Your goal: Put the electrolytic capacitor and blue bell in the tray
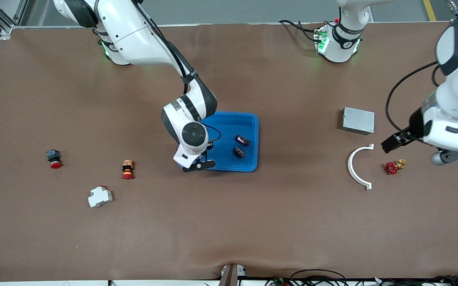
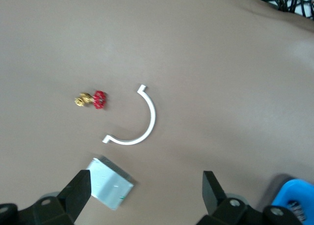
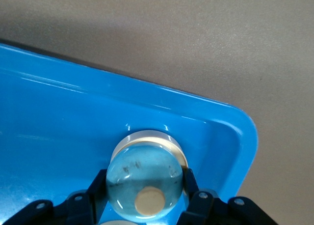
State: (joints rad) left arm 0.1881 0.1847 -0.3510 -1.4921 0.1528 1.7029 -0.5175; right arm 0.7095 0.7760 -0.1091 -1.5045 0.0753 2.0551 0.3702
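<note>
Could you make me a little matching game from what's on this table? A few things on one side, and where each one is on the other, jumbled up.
Things:
1. blue bell
2. white curved piece
3. grey metal box
4. two dark parts

Places:
A. lying in the blue tray
B. on the table beside the red-handled valve
C. gripped by the right gripper over a corner of the tray
D. toward the left arm's end, farther from the front camera than the curved piece

Pairs: 1-C, 2-B, 3-D, 4-A
</note>
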